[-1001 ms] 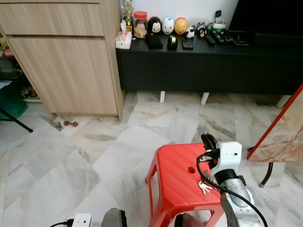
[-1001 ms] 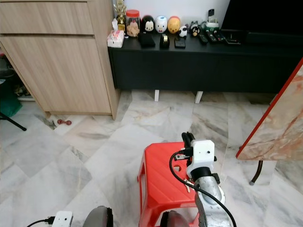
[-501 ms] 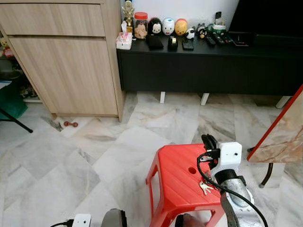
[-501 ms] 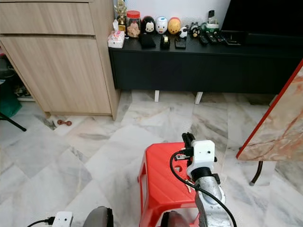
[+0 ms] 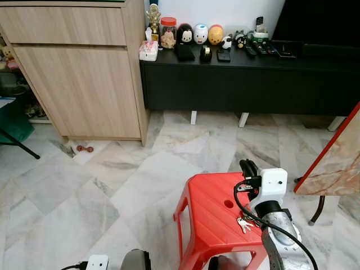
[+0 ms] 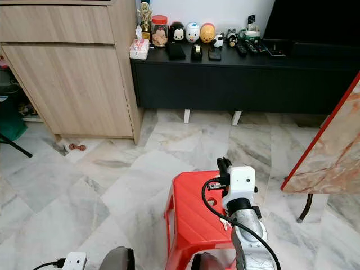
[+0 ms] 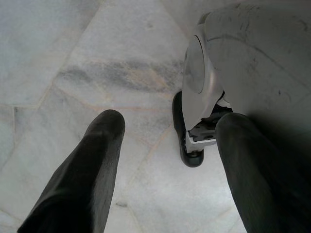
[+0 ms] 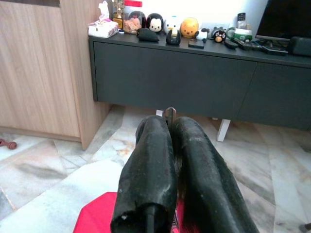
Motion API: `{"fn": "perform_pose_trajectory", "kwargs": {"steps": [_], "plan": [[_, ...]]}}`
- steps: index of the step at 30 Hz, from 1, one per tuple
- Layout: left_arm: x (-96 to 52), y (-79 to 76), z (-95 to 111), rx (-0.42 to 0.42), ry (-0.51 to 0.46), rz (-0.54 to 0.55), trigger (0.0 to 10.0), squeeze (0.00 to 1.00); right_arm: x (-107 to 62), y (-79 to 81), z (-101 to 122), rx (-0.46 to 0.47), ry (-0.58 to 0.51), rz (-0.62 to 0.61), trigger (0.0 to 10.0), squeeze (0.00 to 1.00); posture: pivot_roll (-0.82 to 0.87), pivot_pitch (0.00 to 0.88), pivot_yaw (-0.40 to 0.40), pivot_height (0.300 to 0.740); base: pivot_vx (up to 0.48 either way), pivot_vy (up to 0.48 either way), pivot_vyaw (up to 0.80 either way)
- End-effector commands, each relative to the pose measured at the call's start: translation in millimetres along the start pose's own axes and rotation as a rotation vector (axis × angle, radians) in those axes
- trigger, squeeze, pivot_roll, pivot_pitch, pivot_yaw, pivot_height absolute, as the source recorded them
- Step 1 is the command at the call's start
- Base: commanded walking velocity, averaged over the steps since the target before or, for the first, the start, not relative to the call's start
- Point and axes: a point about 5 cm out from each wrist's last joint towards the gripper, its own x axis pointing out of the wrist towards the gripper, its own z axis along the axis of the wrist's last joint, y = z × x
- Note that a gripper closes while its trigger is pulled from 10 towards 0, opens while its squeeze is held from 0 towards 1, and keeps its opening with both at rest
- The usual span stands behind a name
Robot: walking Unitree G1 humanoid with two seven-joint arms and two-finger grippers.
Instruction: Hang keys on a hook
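A small bunch of keys [image 5: 244, 225] lies on the top of a red plastic stool [image 5: 211, 216], close beside my right forearm. My right gripper [image 5: 246, 167] is held above the stool's far edge and points toward the black cabinet. Its fingers [image 8: 150, 145] are pressed together, and a thin metal loop [image 8: 169, 112] pokes out between their tips. I cannot tell whether that loop is joined to the keys. No hook can be made out. My left gripper [image 7: 167, 141] hangs idle and open over the marble floor, beside my own foot [image 7: 192, 145].
A long black low cabinet [image 5: 247, 79] with figurines, a jar and remotes stands ahead. A wooden cupboard [image 5: 79, 73] is at the left. A tilted marble-patterned board [image 5: 337, 163] leans at the right. A small red object [image 5: 84, 148] lies on the floor by the cupboard.
The picture has drifted down slightly as the camera moved. The right gripper, the keys and the stool keep their places relative to one another.
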Motion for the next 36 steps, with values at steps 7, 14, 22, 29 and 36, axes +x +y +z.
{"fn": "perform_pose_trajectory", "kwargs": {"steps": [7, 14, 22, 29, 36], "plan": [[0.5, -10.9, -1.0, -0.013, -0.006, -0.045, 10.0, 0.00, 2.2, -1.7, 2.6, 0.009, -0.004, -0.008, 10.0, 0.00, 0.07, 0.018, -0.084, 0.632, -0.264, 0.000, 0.00], [0.3, -10.6, -2.0, -0.014, -0.005, -0.046, 10.0, 0.00, 1.9, -2.0, 2.4, 0.015, 0.001, -0.014, 10.0, 0.00, 0.07, 0.022, -0.082, 0.632, -0.259, 0.000, 0.00], [-0.1, -9.8, -3.0, -0.009, -0.003, -0.044, 10.0, 0.00, 2.0, -2.1, 2.7, 0.020, 0.001, -0.015, 10.0, 0.00, 0.07, 0.023, -0.083, 0.632, -0.032, 0.000, 0.00], [-0.3, -10.0, -4.3, -0.011, 0.001, -0.046, 10.0, 0.00, 2.3, -2.7, 2.5, 0.024, 0.003, -0.023, 10.0, 0.00, 0.07, 0.025, -0.083, 0.632, 0.000, 0.000, 0.00], [-0.2, -11.3, -4.1, -0.010, 0.000, -0.050, 10.0, 0.00, 2.6, -5.9, 3.3, 0.028, -0.002, -0.041, 10.0, 0.00, 0.07, 0.024, -0.084, 0.670, 0.000, 0.000, 0.00]]}}
